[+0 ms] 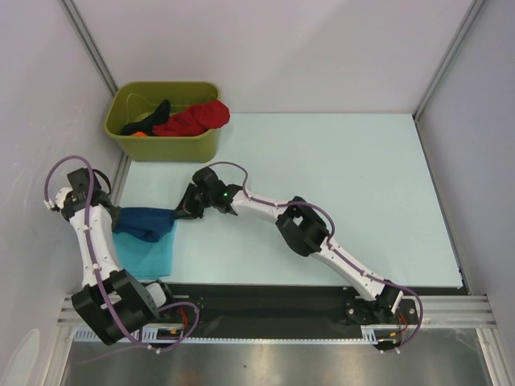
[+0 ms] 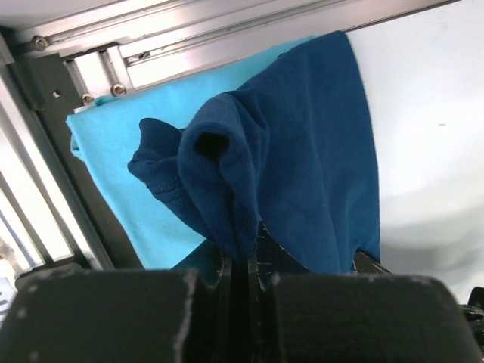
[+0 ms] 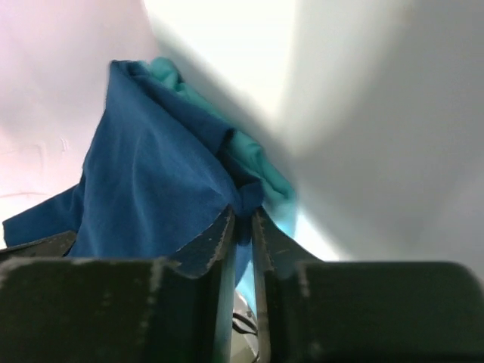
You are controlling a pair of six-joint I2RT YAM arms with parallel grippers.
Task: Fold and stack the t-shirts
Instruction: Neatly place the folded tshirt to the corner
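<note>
1. The left gripper [image 2: 242, 261] was pinched tight on a bunched fold of the navy blue cloth t-shirt [image 1: 149, 223], near the left edge of the pale table [image 1: 338, 193].
2. That shirt lay rumpled, only partly folded, on the flat folded light turquoise t-shirt [image 1: 153, 256].
3. Behind, the olive-green plastic bin [image 1: 165, 147] held a red t-shirt [image 1: 197, 119] and a black one [image 1: 155, 112], both apparently unfolded.
4. The right gripper [image 3: 242, 219] was clamped on the navy shirt's opposite edge. I judged the task under halfway.

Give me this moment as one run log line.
left gripper: shut on navy t-shirt | right gripper: shut on navy t-shirt | navy t-shirt: bunched, over turquoise t-shirt | bin: red t-shirt inside
</note>
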